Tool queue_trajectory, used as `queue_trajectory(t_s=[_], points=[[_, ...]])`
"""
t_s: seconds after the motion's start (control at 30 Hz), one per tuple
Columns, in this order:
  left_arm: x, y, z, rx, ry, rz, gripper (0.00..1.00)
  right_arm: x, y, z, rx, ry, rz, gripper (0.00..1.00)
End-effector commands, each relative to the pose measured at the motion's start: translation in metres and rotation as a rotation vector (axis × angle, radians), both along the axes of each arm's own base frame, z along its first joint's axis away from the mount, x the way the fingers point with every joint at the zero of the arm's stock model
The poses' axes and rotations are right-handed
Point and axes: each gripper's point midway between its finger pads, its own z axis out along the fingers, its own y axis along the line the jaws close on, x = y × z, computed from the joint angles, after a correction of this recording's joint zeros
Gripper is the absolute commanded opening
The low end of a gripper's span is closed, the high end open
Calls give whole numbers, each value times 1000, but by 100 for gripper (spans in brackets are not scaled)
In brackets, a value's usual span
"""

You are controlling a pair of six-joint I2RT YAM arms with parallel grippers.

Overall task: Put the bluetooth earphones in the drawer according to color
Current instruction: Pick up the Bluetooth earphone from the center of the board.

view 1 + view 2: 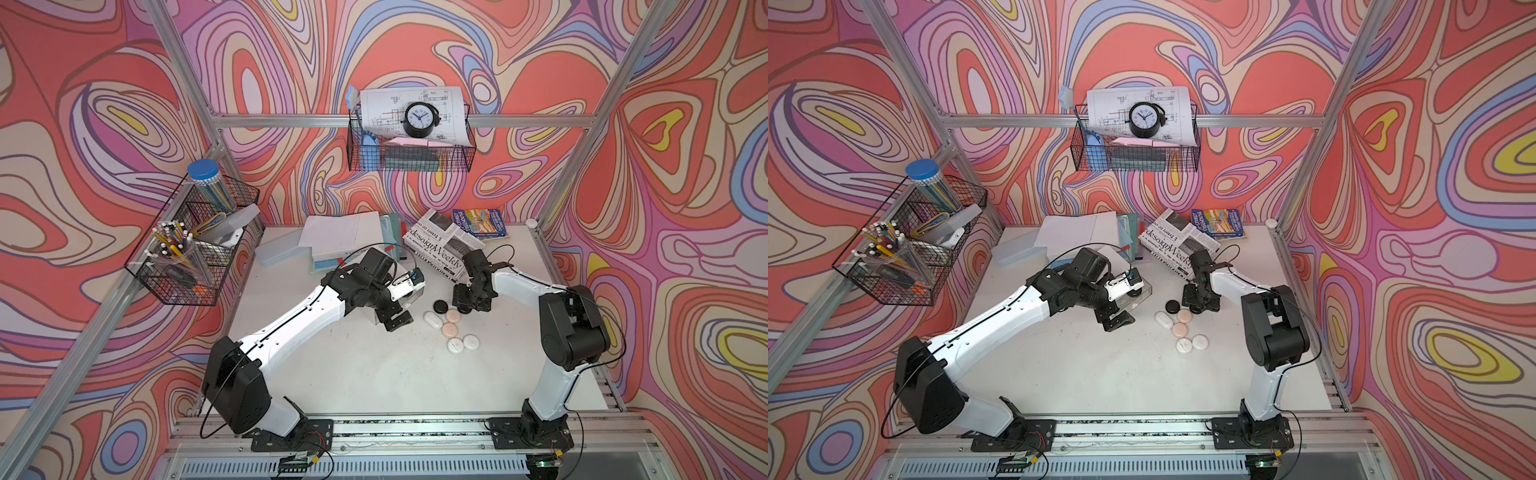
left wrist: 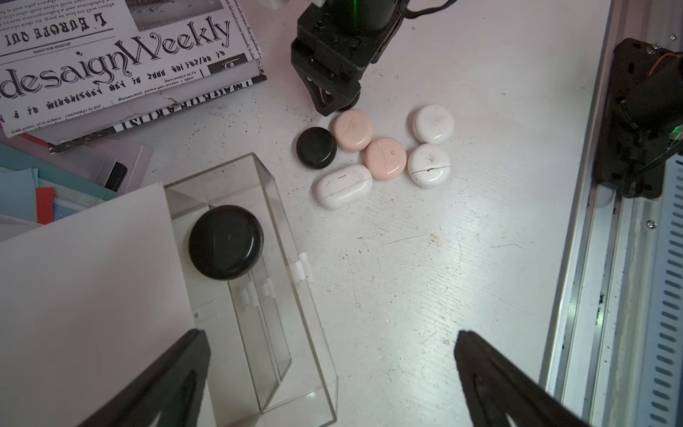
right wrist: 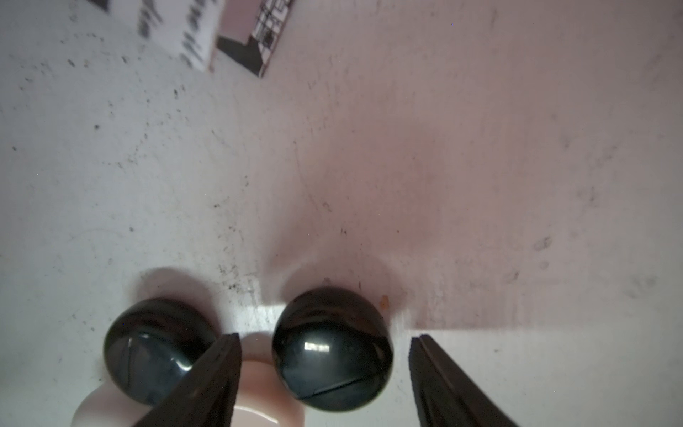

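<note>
Several bluetooth earphones lie clustered mid-table: a black one (image 1: pixel 440 306) (image 2: pixel 316 148), two pink ones (image 2: pixel 353 129) (image 2: pixel 385 158) and three white ones (image 2: pixel 343 186) (image 2: pixel 428 165) (image 2: pixel 433 123). My right gripper (image 3: pixel 325 369) (image 1: pixel 465 308) stands open at the cluster's far side. Another black case (image 3: pixel 332 349) sits between its fingers with gaps on both sides. A clear drawer (image 2: pixel 295 236) (image 1: pixel 415 293) is pulled out of a white box (image 2: pixel 92 277) and holds one black case (image 2: pixel 226 242). Over the drawer's front hovers my left gripper (image 2: pixel 332 373) (image 1: pixel 397 322), open and holding nothing.
A newspaper-wrapped book (image 1: pixel 436 249) and a blue book (image 1: pixel 480 222) lie behind the right gripper. Stacked books and folders (image 1: pixel 340 241) sit behind the drawer box. A wire basket of pens (image 1: pixel 187 257) hangs at the left. The white table (image 1: pixel 374 374) ends at a metal rail (image 2: pixel 591 258).
</note>
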Motion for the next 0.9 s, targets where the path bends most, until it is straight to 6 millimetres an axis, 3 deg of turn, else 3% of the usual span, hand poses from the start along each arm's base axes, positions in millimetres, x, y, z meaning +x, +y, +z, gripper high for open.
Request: queue_trajectory(t_s=[0.0,0.23,0.5,0.87], points=[[-2,1,-3,33,13,-7,99,6,-1,-4,-7,6,-13,74],[0,4,-7,58,11,3,99,9,-3,-14,-30,36,-12,70],[0,5,-8,64,8,5,99,-2,-7,-24,-46,89,-20,65],[3,8,-10,85,1,15,99,-13,-11,-20,-63,102,-14,62]])
